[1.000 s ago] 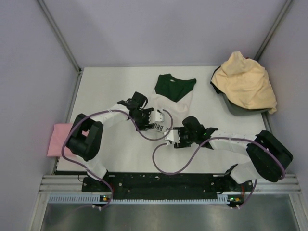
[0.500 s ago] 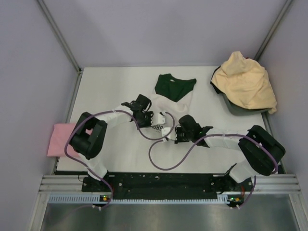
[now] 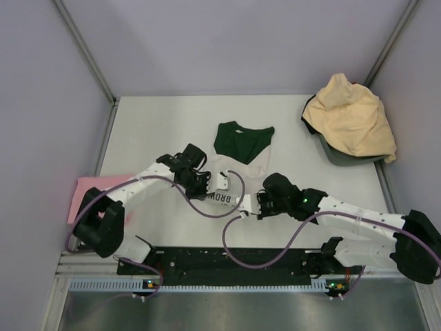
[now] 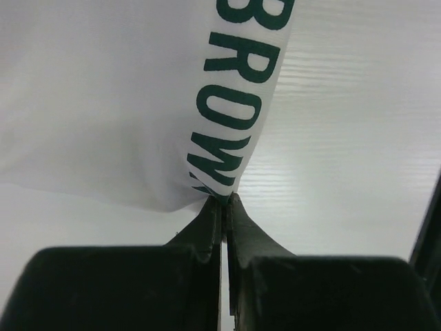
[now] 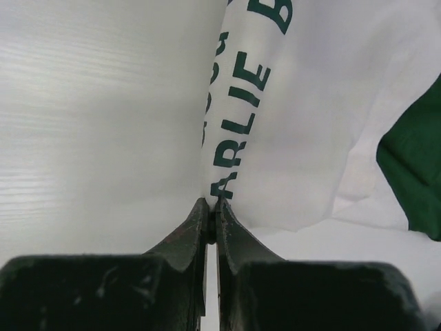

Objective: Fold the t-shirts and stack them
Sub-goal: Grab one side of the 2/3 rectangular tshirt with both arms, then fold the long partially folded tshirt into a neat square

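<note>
White tee [image 4: 103,89] in both pincers [image 4: 224,200] [image 5: 212,201]

A white table [image 3: 151,124] sits between pale lilac walls [image 3: 227,41]; 2 grey metal posts [image 3: 83,48] rise from its far corners; a black rail [image 3: 200,262] lines its near edge.

White table [image 3: 158,124], dark bin [image 3: 341,157] at its far-right corner — pale lilac walls [image 3: 227,41] around
</note>
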### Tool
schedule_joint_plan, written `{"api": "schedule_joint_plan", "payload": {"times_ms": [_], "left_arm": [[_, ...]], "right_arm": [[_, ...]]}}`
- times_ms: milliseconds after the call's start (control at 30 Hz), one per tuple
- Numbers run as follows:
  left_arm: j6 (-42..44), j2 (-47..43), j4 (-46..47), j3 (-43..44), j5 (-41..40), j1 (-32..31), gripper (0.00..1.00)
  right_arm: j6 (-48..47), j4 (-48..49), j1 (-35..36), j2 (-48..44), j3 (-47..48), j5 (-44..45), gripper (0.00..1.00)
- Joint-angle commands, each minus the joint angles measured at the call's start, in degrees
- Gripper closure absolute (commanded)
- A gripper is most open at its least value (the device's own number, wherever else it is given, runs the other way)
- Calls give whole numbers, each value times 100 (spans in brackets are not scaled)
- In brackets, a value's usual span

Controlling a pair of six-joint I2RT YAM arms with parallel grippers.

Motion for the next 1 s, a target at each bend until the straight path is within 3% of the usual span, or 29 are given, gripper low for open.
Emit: {"api": "schedule_joint_plan", "payload": {"times_ms": [0, 267, 400, 533, 633, 767, 967], "left_arm": [[27, -730, -1259, -226, 250, -20, 100], [229, -1398, -2981, 72, 583, -459, 100], [405, -1768, -3869, 756, 952, -548, 100], [-278, -1690, -3705, 1556, 901, -530, 100], [-807, -1409, -3160, 1899, 577, -478, 100], [-1273, -671, -2711, 2462, 171, -224, 100], [-1581, 988, -2464, 4033, 118, 339, 100]], "right_arm": [[342, -1226, 311, -770, 126, -321, 100], [878, -2676, 822, -1544, 766, -1075, 100], [1326, -2968, 831, -1931, 1302, -1481, 100], [1555, -2933, 726, -2020, 1620, -1446, 100], [1661, -2811, 156, -1862, 1673, -1446, 100], [1880, -2197, -1126, -1529, 1611, -1534, 100], [2285, -1098, -2367, -730, 1576, -1595, 100]]}}
